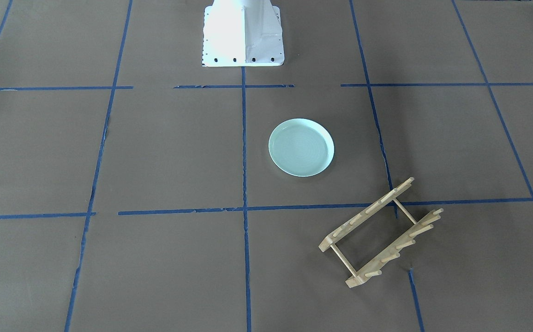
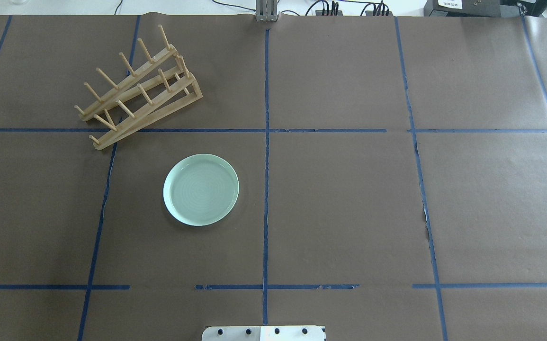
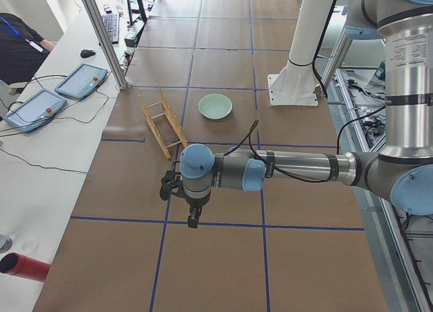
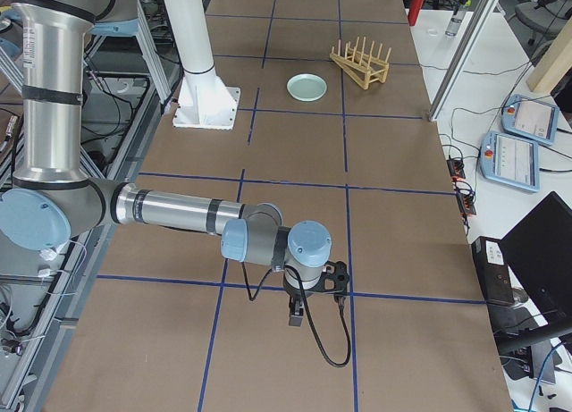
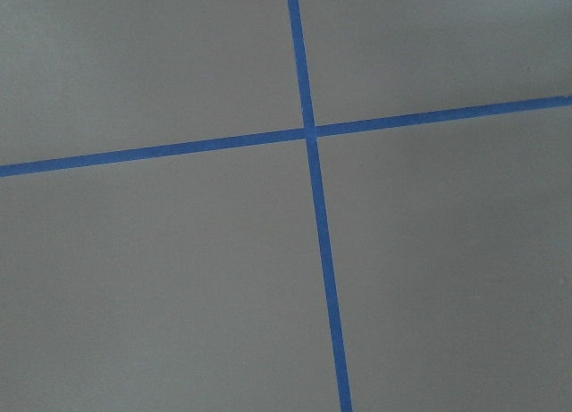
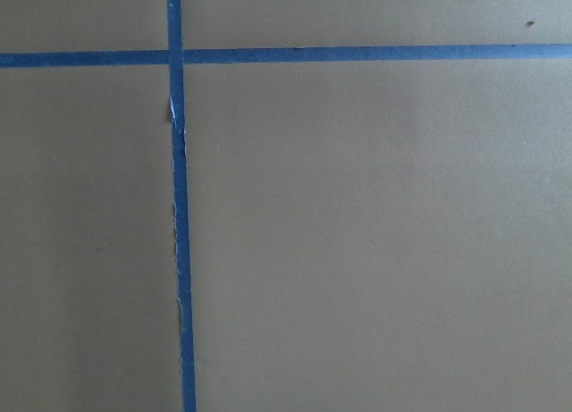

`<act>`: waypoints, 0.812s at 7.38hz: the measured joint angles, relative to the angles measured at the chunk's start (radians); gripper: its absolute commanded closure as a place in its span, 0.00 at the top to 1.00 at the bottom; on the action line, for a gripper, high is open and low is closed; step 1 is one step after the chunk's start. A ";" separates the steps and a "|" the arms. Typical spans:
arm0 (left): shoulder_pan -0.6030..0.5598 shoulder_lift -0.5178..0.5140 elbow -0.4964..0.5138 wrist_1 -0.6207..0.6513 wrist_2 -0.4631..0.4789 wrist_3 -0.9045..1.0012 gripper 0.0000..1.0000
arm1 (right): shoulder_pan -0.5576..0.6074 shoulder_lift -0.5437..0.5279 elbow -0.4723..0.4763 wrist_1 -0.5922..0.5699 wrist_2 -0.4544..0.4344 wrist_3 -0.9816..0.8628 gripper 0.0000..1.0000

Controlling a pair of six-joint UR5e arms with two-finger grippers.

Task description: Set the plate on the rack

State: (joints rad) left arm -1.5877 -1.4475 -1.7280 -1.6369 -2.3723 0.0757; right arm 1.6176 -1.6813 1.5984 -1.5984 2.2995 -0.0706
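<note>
Brown paper covers the table [image 2: 349, 199], ruled into squares by blue tape [image 2: 266, 189]. On it the plate [image 2: 201, 189] lies flat and face up on the robot's left half. It is round and pale mint, with a low raised rim and faint concentric rings, and it looks smooth and glazed. Near it but clear of it, farther from the robot, stands the rack [image 2: 159, 111]: two light-wood rails bristling with short pegs and joined by thin dowels, set askew to the tape grid.

Both arms hang well away from these, over the table. The left gripper [image 3: 193, 220] and right gripper [image 4: 295, 318] each point down over bare paper. Only the side views show them, so I cannot tell how far their jaws are parted.

Nothing has been grasped yet. The likely trouble is the pickup: a flat, slick plate offers only its thin rim, so it may slide away or slip once lifted. The rack looks light, so a plate lowered off-line against the pegs could shove or tip it.
</note>
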 measured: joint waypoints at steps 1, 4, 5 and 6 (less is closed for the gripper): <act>0.000 -0.004 0.002 -0.014 -0.001 0.001 1.00 | 0.000 0.000 0.000 0.000 0.000 0.000 1.00; 0.005 -0.020 0.031 -0.107 -0.002 -0.016 1.00 | 0.000 0.000 0.000 0.000 0.000 0.000 1.00; 0.013 -0.022 0.023 -0.155 -0.002 -0.074 1.00 | 0.000 0.000 0.000 0.000 0.000 0.000 1.00; 0.033 -0.023 0.000 -0.206 0.001 -0.156 1.00 | 0.000 0.000 0.001 0.000 0.000 0.000 1.00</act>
State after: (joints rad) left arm -1.5547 -1.4710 -1.7280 -1.8431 -2.3714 -0.0806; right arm 1.6177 -1.6812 1.5992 -1.5984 2.2994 -0.0706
